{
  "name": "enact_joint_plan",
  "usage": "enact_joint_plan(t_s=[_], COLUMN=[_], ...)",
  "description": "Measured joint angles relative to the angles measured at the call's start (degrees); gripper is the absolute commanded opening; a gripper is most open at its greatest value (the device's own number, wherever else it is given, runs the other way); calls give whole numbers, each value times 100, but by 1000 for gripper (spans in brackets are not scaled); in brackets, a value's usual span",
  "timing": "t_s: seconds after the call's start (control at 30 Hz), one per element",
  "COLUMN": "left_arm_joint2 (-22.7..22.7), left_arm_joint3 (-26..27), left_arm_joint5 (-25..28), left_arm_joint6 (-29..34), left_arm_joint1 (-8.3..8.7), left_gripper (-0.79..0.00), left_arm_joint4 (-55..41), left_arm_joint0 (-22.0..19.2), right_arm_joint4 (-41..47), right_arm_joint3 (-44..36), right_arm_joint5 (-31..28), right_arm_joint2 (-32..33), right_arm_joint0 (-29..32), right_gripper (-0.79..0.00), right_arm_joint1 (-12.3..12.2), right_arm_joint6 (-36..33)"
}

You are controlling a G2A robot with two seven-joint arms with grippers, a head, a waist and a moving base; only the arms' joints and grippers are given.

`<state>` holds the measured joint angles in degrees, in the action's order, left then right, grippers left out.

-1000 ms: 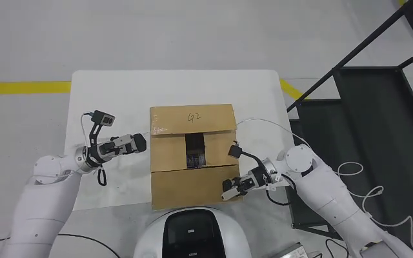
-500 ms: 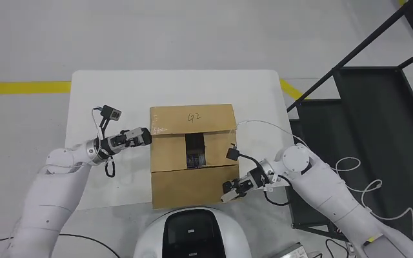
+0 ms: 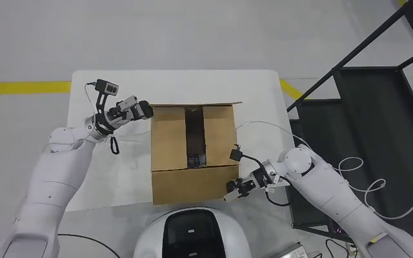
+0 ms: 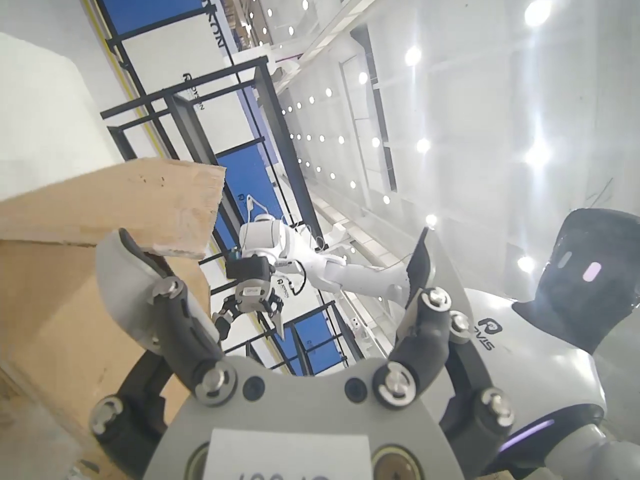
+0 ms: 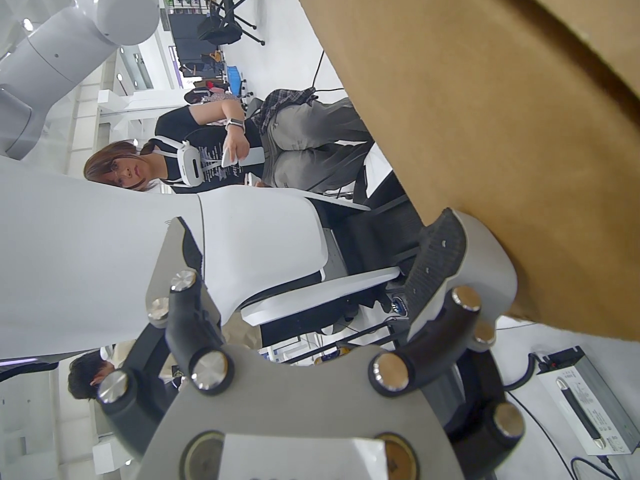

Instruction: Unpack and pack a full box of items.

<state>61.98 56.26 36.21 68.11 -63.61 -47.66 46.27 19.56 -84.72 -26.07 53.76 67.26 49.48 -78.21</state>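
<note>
The left hand [image 3: 143, 109] sits left of centre in the top view, at the upper-left corner of the cardboard box [image 3: 169, 145]. Its fingers are spread wide with nothing clamped between them. In the left wrist view the left hand [image 4: 272, 252] has one fingertip [image 4: 131, 257] lying against the corner of the far flap [image 4: 125, 207]; the other fingertip is in free air.

The right hand [image 3: 232, 189] is at the lower right of the box, just off its lower-right corner and near the worktop's [image 3: 116, 174] lower edge. Its fingers are also apart and hold nothing. In the right wrist view the right hand [image 5: 315, 247] has one ribbed pad [image 5: 437, 252] close beside a brown cardboard face of the box [image 5: 475, 117]; whether they touch cannot be told.

The box stands at the middle of the frame on the white worktop. Its far flap [image 3: 193, 104] stands up and shows edge-on as a thin line along the box's upper side. The near flap [image 3: 193, 186] lies flat. The two side flaps are folded inward, leaving a dark slot [image 3: 195, 138] between them with dark items inside, too small to identify.

A thin white cable [image 3: 264, 124] curves across the worktop to the right of the box. A yellow floor line [image 3: 32, 87] runs in from the left edge of the frame.
</note>
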Motion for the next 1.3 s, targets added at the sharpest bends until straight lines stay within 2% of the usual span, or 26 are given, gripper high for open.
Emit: enact_joint_plan(t_s=[0.3, 0.9, 1.07, 1.17, 1.3], left_arm_joint2=[-460, -473, -510, -581, -769], left_arm_joint3=[-875, -839, -681, -910, -1415], left_arm_joint5=[428, 417, 292, 300, 493], left_arm_joint6=[-431, -466, -942, -1308, -1871], left_arm_joint1=[-322, -321, -335, -407, -584], left_gripper=[0, 0, 0, 0, 0], left_arm_joint4=[42, 85, 670, 917, 1151], left_arm_joint0=[-679, -654, -617, -801, -1128], right_arm_joint4=[45, 93, 93, 93, 93], right_arm_joint3=[102, 80, 80, 80, 80], right_arm_joint5=[-201, -232, -232, -232, -232], right_arm_joint2=[102, 131, 131, 131, 131], right_arm_joint0=[108, 126, 126, 126, 126], right_gripper=[0, 0, 0, 0, 0], right_arm_joint1=[-52, -57, -57, -57, -57], right_arm_joint6=[201, 232, 232, 232, 232])
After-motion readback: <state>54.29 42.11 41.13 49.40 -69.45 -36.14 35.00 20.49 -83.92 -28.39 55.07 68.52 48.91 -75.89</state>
